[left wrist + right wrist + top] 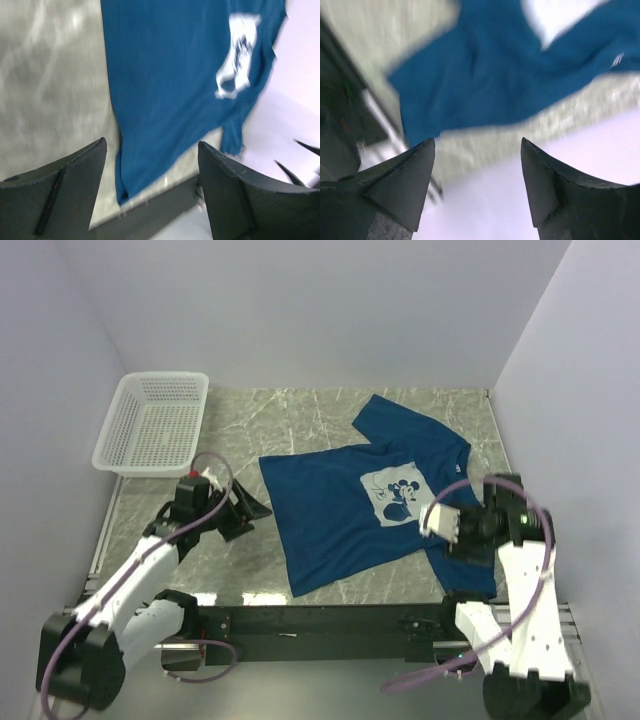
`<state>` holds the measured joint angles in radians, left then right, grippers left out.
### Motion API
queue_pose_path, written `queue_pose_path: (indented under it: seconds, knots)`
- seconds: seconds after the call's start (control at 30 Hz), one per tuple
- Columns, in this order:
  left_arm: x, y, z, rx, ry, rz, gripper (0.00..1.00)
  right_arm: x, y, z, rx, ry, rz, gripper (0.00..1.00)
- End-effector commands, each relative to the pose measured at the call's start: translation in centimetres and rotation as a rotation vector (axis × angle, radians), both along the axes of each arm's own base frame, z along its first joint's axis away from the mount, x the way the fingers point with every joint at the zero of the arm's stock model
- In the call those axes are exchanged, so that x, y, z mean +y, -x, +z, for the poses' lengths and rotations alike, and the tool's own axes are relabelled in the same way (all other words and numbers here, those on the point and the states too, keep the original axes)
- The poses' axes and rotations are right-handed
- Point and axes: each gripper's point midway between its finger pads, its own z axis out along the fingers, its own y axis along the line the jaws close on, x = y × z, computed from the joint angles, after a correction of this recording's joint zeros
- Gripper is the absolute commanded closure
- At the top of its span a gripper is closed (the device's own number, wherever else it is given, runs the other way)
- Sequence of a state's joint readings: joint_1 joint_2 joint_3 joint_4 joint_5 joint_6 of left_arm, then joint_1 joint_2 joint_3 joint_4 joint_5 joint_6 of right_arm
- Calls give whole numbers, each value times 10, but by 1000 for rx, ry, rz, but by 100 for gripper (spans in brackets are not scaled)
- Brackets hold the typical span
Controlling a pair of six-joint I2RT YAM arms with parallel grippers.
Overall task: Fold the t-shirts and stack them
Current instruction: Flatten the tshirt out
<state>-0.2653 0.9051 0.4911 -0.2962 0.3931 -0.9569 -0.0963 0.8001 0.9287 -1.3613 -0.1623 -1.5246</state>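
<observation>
The dark blue t-shirt [335, 515] lies spread flat, chest up, on the marble table, its pale square cartoon print [397, 495] toward the right. My left gripper [250, 518] is open and empty, low over the table just left of the shirt's left edge. The left wrist view shows the shirt [165, 75] and print [237, 55] beyond the open left gripper [151, 142]. My right gripper [468, 545] is open and empty over the shirt's near right sleeve. The blurred right wrist view shows blue cloth [490, 75] above the open right gripper [477, 140].
A white plastic mesh basket [145, 470] stands at the far left of the table. The black front rail [320, 620] runs along the near edge below the shirt's hem. Pale walls close in the back and both sides, the right wall near the shirt.
</observation>
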Motion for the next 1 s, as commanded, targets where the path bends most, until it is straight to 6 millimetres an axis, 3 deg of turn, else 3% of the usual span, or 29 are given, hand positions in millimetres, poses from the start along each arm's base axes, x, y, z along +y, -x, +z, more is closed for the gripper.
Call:
queue_pose_path:
  seconds: [0.0,0.07,0.17,0.2,0.3,0.43,0.5,0.63,0.83,0.93,0.97]
  knots:
    - [6,-57,25,-171,-111,30,21,64,-30,14,56,-432,-141,23]
    - [7,-88,23,-181,-177,29,25,103,-41,23,138,-689,-211,23]
    - [9,-133,12,-175,-263,21,25,135,-62,32,215,-938,-300,25]
    - [12,-144,9,-172,-276,18,26,148,-76,43,188,-1029,-257,26]
    - [15,-184,-5,-170,-328,-3,27,160,-91,39,209,-1124,-310,31]
    - [27,-211,-25,-137,-387,-33,29,154,-98,30,164,-1099,-342,31]
    - [30,-222,-36,-110,-381,-54,35,153,-95,27,161,-1097,-349,31]
    - [29,-233,-48,-87,-389,-106,40,154,-92,32,152,-1103,-327,31]
    - [28,-231,-65,-42,-391,-136,43,150,-96,30,127,-1086,-353,31]
    - [32,-231,-62,-55,-402,-114,44,142,-105,27,98,-1067,-411,32]
    - [33,-224,-64,-52,-402,-109,44,128,-119,23,30,-1029,-502,32]
